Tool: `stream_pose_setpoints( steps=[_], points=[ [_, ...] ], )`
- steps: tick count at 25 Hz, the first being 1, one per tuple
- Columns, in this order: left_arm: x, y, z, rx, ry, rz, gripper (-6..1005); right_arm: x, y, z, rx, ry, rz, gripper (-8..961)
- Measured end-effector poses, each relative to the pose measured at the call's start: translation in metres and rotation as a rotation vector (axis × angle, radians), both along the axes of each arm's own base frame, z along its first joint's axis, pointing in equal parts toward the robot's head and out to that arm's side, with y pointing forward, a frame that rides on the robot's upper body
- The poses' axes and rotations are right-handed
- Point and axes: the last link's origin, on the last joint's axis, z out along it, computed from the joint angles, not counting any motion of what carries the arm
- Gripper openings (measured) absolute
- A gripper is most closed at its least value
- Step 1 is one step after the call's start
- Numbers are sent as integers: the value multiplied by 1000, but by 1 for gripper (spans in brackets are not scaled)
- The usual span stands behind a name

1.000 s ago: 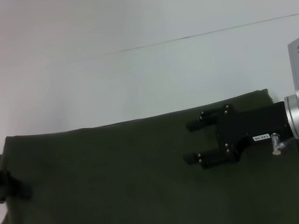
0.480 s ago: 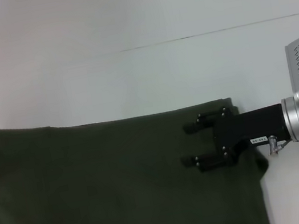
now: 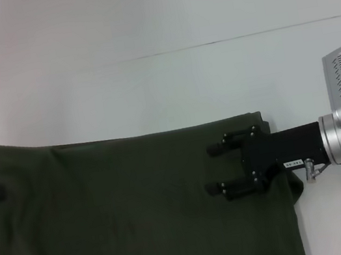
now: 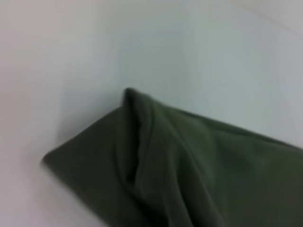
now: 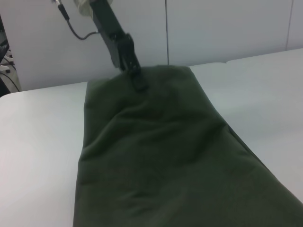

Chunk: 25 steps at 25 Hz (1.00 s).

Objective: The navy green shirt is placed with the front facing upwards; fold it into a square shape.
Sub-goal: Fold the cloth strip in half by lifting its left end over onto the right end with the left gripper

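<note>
1. The shirt (image 3: 138, 206), dark olive green, lies across the near half of the white worktop (image 3: 164, 89) as a long band running left to right. No chest print, collar or sleeves show, so I judge both sides are already folded in lengthwise.

2. The band's right end stops short of the worktop's right side, with a clean straight edge. Its left end runs out of the head view. The wrist views show soft creases across the cloth, and the left end is bunched and raised rather than flat.

3. The right claw (image 3: 224, 169) reaches in from the right, low over the band's right end. Its two black fingers (image 3: 228, 137) point left and are spread apart, holding nothing. Whether they press on the cloth or hang just above it cannot be told.

4. The left claw (image 5: 135, 75) is at the far left end of the band, seen best from the right wrist camera, where it comes down onto the cloth's edge. It appears clenched on the shirt there, pinching up a ridge of fabric.

5. Progress, as a judgement: the narrowing folds look finished, and the crosswise folds remain. The long band must be doubled end over end to become a square.

6. The gathered left end would need smoothing for a neat result.
</note>
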Motion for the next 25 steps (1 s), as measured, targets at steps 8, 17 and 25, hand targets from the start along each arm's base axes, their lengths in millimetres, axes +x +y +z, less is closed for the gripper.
stream_pose_setpoints(
  steps=[8,17,25],
  points=[
    [31,-1,-10,-39,-151,-86,124,-1,-1,-4,14,20,11,790],
    [67,-3,-40,-75,-332,-173,124,9,15,3,167,52,-86,790],
    [87,-8,-85,-87,-444,-188,123,16,31,12,311,82,-173,790]
  ],
)
